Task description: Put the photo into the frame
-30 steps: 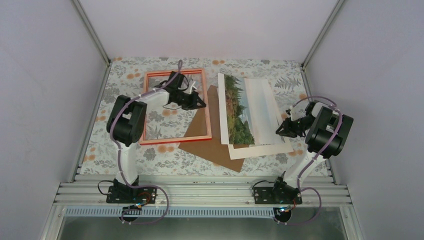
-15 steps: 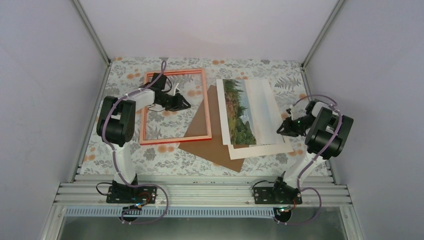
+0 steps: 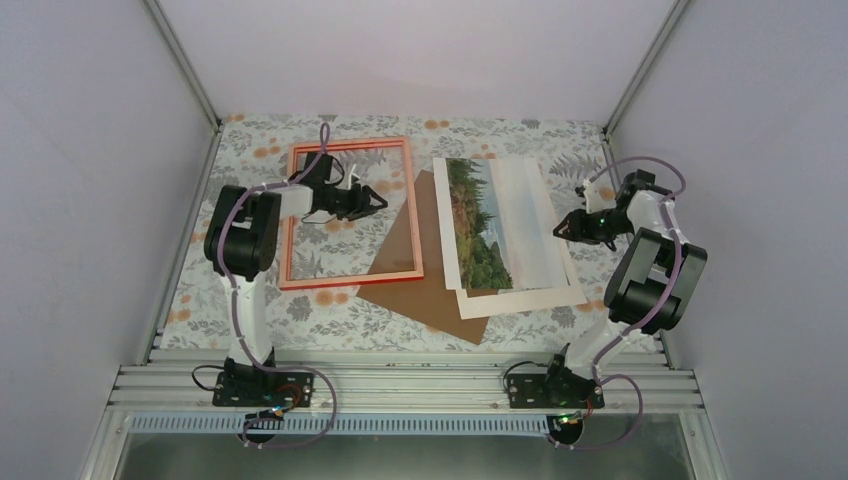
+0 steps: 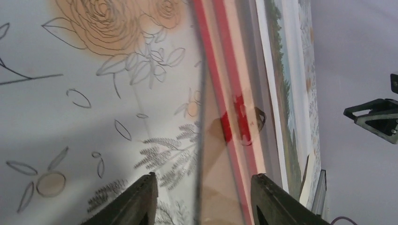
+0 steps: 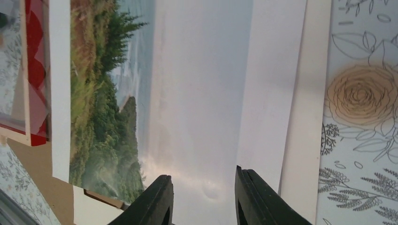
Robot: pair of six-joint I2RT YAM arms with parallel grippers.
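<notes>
The frame [image 3: 350,280] is seen lying flat on the left half of the floral table cover [image 3: 320,312], the flower pattern showing through its opening. The photo [image 3: 495,222] is laid face up to the right of it, outside the frame (trees toward the frame, pale sky away from it). It rests on a white sheet [image 3: 525,298], which in turn overlaps a brown backing board [image 3: 420,292]. One corner of the board is tucked under the frame's right rail.

The left gripper [image 3: 376,200] is held over the frame's opening, near the right rail, pointing toward the photo. In the left wrist view its fingers [image 4: 141,201] are spread wide with nothing between them, and the red rail [image 4: 220,70] runs ahead of them. Whether the fingertips touch the surface cannot be told.

The right gripper [image 3: 562,228] is placed at the right edge of the white sheet, pointing toward the photo. In the right wrist view its fingers [image 5: 256,197] are parted, nothing gripped, above the photo's pale sky area [image 5: 197,93].
</notes>
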